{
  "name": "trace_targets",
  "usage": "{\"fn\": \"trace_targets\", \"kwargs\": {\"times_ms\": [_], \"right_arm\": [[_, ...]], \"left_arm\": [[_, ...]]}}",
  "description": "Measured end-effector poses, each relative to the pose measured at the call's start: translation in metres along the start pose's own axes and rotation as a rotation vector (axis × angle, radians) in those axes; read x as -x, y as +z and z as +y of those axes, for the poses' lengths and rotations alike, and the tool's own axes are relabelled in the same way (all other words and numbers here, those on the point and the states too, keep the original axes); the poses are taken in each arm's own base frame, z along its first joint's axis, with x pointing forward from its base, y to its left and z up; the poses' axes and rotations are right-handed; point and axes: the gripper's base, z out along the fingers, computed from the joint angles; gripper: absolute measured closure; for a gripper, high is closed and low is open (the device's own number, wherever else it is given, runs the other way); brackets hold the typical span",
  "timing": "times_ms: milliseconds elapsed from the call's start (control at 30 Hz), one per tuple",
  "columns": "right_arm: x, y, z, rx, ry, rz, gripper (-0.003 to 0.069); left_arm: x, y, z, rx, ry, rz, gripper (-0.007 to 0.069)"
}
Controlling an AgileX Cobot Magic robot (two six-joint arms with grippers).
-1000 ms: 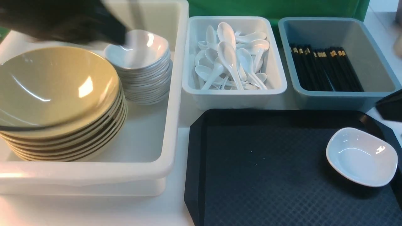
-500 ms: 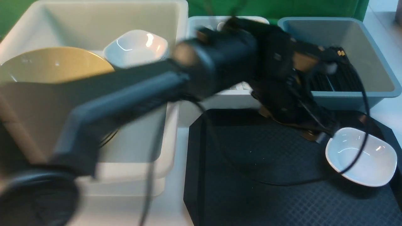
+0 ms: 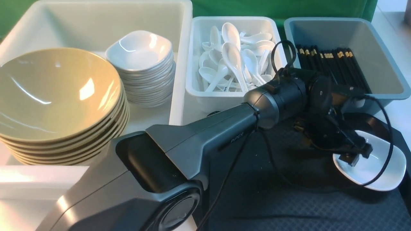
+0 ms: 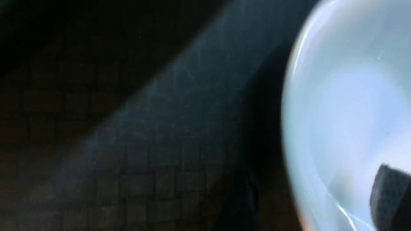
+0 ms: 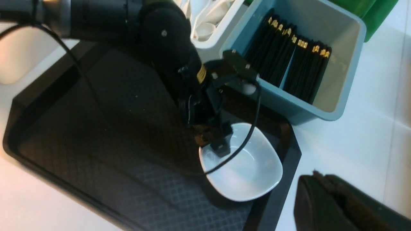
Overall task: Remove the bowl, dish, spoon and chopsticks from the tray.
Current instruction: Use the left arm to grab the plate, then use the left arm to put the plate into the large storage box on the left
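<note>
Care matters most now. Left gripper (image 3: 353, 156) hangs low at the left edge of the dish (image 3: 382, 170). One finger (image 4: 390, 195) is inside the dish. The two fingers are still well apart and not squeezing yet.

I think the rim should go between the two fingers. The squeeze should be firm but slow, because the dish looks slippery. Then it should go straight up and stay flat. A black cable (image 3: 387, 160) droops over the dish and might catch on it.

The dish is small, white and shiny, with rounded corners. It is empty and sits right way up. It rests on the black tray (image 3: 244, 179), close to the tray's right edge.
</note>
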Motion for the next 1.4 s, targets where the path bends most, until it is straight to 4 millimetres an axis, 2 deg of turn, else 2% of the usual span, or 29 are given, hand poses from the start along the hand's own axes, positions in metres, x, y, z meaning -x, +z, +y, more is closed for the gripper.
{"fn": "trace_targets", "kwargs": {"times_ms": [100, 133, 167, 233, 333, 367, 400, 433, 467, 500, 533, 567, 600, 633, 667, 700, 733, 767, 867, 933, 1033, 1133, 1167, 1233, 1400], "right_arm": [[-0.003, 0.006, 0.001, 0.002, -0.005, 0.023, 0.0622], [-0.004, 0.007, 0.002, 0.003, -0.006, 0.027, 0.0622], [-0.006, 0.01, 0.002, 0.004, -0.008, 0.038, 0.0622], [-0.008, 0.013, 0.003, 0.006, -0.011, 0.054, 0.0622], [-0.009, 0.016, 0.004, 0.009, -0.012, 0.065, 0.0622], [-0.009, 0.016, 0.004, 0.011, -0.012, 0.067, 0.0622], [-0.008, 0.018, 0.005, 0.013, -0.013, 0.072, 0.0622], [-0.008, 0.018, 0.005, 0.014, -0.013, 0.074, 0.0622], [-0.006, 0.023, 0.007, 0.034, -0.013, 0.089, 0.0622], [-0.006, 0.023, 0.008, 0.044, -0.014, 0.092, 0.0622], [-0.001, 0.032, 0.014, 0.103, -0.029, 0.122, 0.0622], [0.001, 0.036, 0.02, 0.157, -0.043, 0.134, 0.0622], [0.005, 0.044, 0.026, 0.22, -0.058, 0.157, 0.0622], [0.005, 0.044, 0.027, 0.233, -0.061, 0.154, 0.0622], [0.011, 0.054, 0.036, 0.321, -0.078, 0.168, 0.0622], [0.013, 0.056, 0.04, 0.355, -0.084, 0.162, 0.0622], [0.021, 0.065, 0.049, 0.442, -0.094, 0.149, 0.0622], [0.021, 0.066, 0.049, 0.45, -0.094, 0.146, 0.0622], [0.031, 0.077, 0.058, 0.528, -0.103, 0.115, 0.0622], [0.036, 0.085, 0.061, 0.553, -0.107, 0.098, 0.0622], [0.041, 0.094, 0.063, 0.556, -0.103, 0.086, 0.0622], [0.045, 0.106, 0.065, 0.561, -0.09, 0.103, 0.0622], [0.045, 0.108, 0.065, 0.563, -0.089, 0.107, 0.0622], [0.049, 0.117, 0.068, 0.58, -0.075, 0.125, 0.0622], [0.053, 0.121, 0.069, 0.584, -0.061, 0.116, 0.0621]], "left_arm": [[-0.001, 0.001, 0.001, 0.006, 0.004, 0.015, 0.0353], [-0.001, 0.001, 0.001, 0.008, 0.006, 0.019, 0.0381], [-0.001, -0.001, 0.0, 0.005, 0.014, 0.032, 0.047], [0.004, -0.009, -0.004, 0.01, 0.056, 0.034, 0.0563], [0.014, -0.036, -0.01, 0.055, 0.139, 0.053, 0.0615], [0.019, -0.051, -0.012, 0.087, 0.172, 0.05, 0.062], [0.027, -0.076, -0.014, 0.138, 0.209, 0.02, 0.0622], [0.029, -0.08, -0.015, 0.144, 0.212, 0.013, 0.0622], [0.039, -0.112, -0.018, 0.173, 0.226, -0.052, 0.0623], [0.042, -0.123, -0.018, 0.185, 0.23, -0.073, 0.0623], [0.051, -0.169, -0.02, 0.217, 0.237, -0.16, 0.0623], [0.054, -0.194, -0.023, 0.229, 0.244, -0.206, 0.0623], [0.057, -0.232, -0.025, 0.247, 0.242, -0.276, 0.0623], [0.057, -0.239, -0.025, 0.253, 0.243, -0.287, 0.0623], [0.056, -0.277, -0.022, 0.282, 0.233, -0.351, 0.0624], [0.055, -0.295, -0.021, 0.297, 0.228, -0.38, 0.0624], [0.045, -0.349, -0.014, 0.35, 0.203, -0.454, 0.0624], [0.044, -0.354, -0.013, 0.358, 0.2, -0.459, 0.0624], [0.022, -0.41, 0.012, 0.457, 0.123, -0.496, 0.0624], [-0.005, -0.446, 0.048, 0.559, 0.009, -0.475, 0.0624], [-0.03, -0.464, 0.083, 0.621, -0.108, -0.436, 0.0624], [-0.052, -0.466, 0.127, 0.628, -0.248, -0.387, 0.0624], [-0.054, -0.463, 0.134, 0.622, -0.268, -0.376, 0.0624], [-0.062, -0.452, 0.169, 0.583, -0.332, -0.371, 0.0624], [-0.06, -0.418, 0.216, 0.526, -0.309, -0.35, 0.0624]]}}
